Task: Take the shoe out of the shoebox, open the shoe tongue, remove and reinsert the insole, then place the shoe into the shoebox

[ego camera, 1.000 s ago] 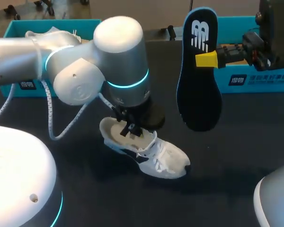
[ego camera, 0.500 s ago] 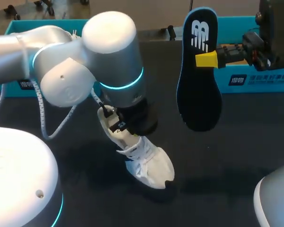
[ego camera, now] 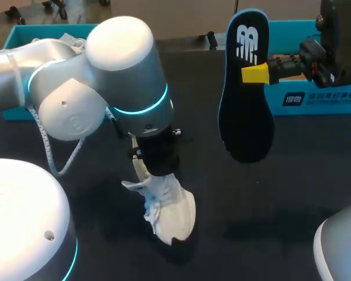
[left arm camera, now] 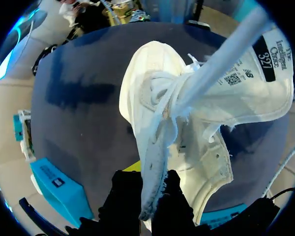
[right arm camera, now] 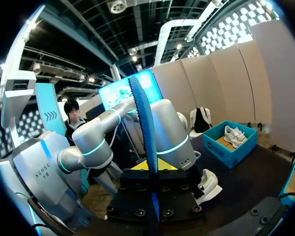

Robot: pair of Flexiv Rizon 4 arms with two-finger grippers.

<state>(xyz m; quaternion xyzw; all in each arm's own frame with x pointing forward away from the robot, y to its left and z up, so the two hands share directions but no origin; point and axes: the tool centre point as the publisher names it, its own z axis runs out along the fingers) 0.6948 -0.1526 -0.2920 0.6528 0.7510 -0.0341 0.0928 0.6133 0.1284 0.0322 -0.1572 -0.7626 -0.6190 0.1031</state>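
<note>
The white shoe hangs from my left gripper, toe pointing down toward the table's front. The gripper is shut on the rim of the shoe's opening; in the left wrist view the shoe shows its tongue and label ahead of the fingers. In the head view my left wrist covers that gripper. My right gripper is shut on the black, blue-edged insole, held upright in the air at the back right. The right wrist view shows the insole edge-on between the yellow tips.
A teal shoebox at the back left holds another white shoe. A second teal box stands at the back right behind my right gripper. A white lace or cable loops beside my left arm over the black tabletop.
My left arm has swung left and turned the shoe, lifting its heel; the toe went from pointing right to pointing down toward the front. The right arm and insole stayed still.
</note>
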